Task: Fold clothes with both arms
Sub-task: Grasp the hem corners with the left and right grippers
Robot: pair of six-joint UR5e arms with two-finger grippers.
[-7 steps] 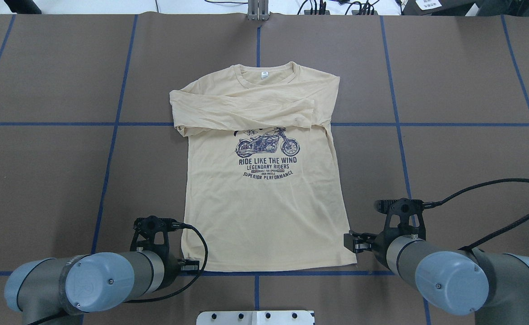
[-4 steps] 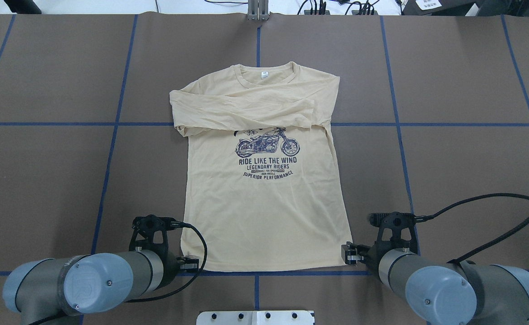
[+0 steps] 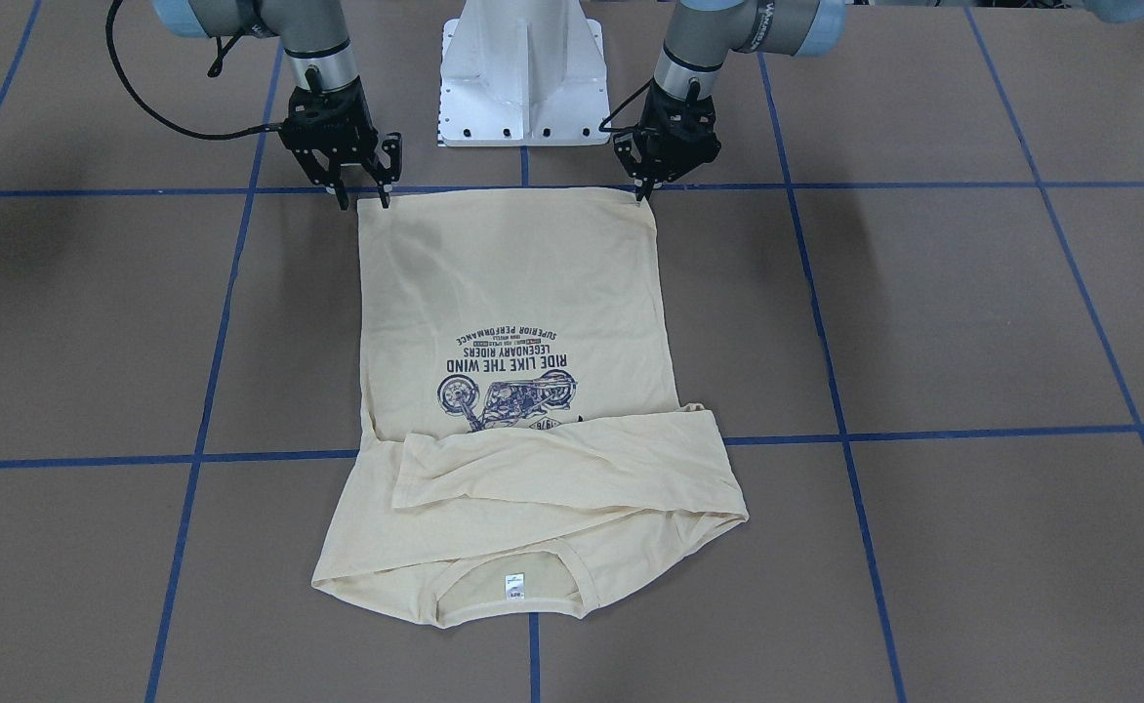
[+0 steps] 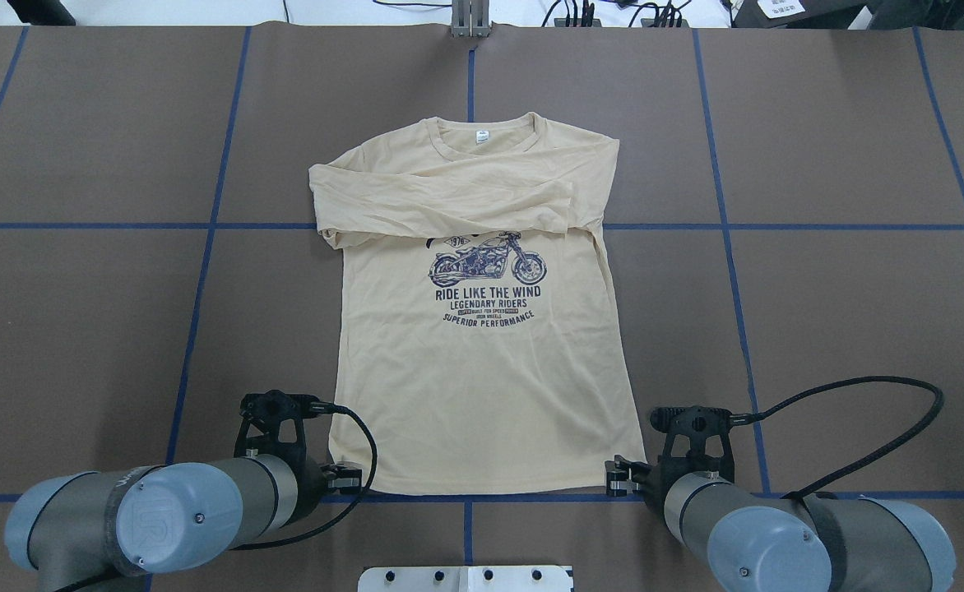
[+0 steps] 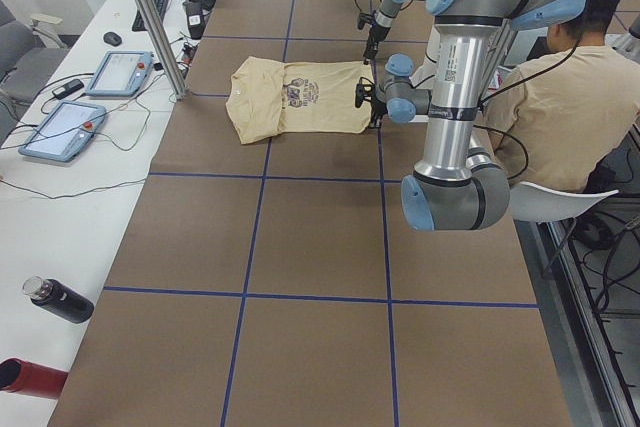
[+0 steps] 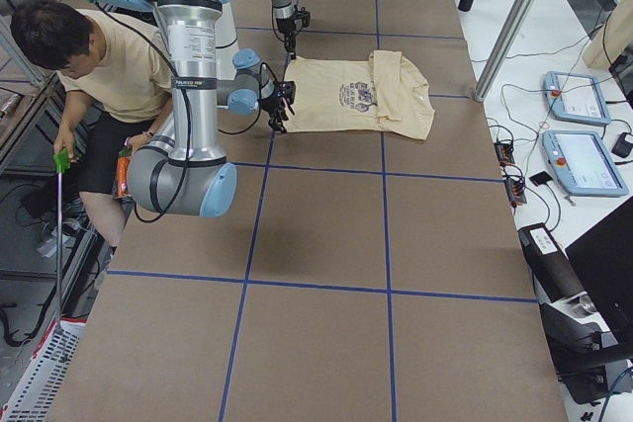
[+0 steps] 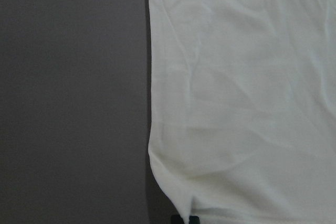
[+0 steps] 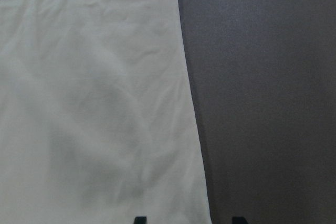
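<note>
Cream-yellow long-sleeved shirt [image 4: 482,362] flat on the brown bench [image 4: 819,288], sleeves crossed over the chest, collar toward the far edge, hem close to the robot-side edge, long axis running straight away from the base. Left claw [image 3: 642,190] down at its own hem corner, fingers drawn together, seemingly pinching the cloth, puckered there in the wrist view. Right claw [image 3: 363,195] at the opposite hem corner, spread wide, tips straddling the shirt's side edge, nothing gripped yet. Each arm beside its own corner, equally near. Likely next: closing the right, then carrying the hem toward the collar. Navy motorcycle print [image 4: 488,279] reading "RIDE LIKE THE WIND", "LEGENDARY RIDERS", "SUPERIOR PERFORMANCE". White neck tag [image 4: 480,136] too small to read.
</note>
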